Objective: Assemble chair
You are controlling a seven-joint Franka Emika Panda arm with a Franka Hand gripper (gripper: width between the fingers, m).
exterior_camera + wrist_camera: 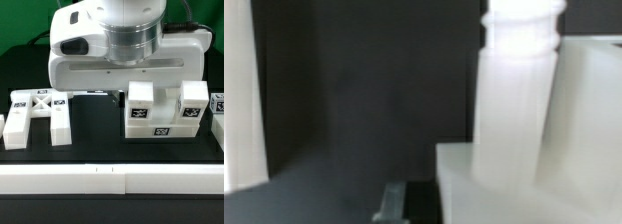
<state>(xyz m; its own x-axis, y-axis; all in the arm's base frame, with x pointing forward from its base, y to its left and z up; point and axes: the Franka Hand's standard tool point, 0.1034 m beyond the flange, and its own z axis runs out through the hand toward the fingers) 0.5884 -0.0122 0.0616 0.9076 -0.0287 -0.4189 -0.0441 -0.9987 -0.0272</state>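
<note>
The chair's seat block (160, 122) stands at the exterior view's right of centre, with tagged upright pieces (140, 97) on top. The H-shaped piece (40, 112) lies flat at the exterior view's left. My hand (110, 55) hangs low just behind the seat block, and one dark fingertip shows at the block's left edge. In the wrist view a turned white peg (518, 90) stands upright on a white block (526, 185). One dark finger (397, 200) lies right beside that block's edge. The gripper (402, 208) is shut on the white block's edge.
A small white part (4, 126) sits at the exterior view's far left and another tagged part (217, 106) at its far right. A long white bar (110, 180) runs along the front. A white surface (239, 100) fills one edge of the wrist view.
</note>
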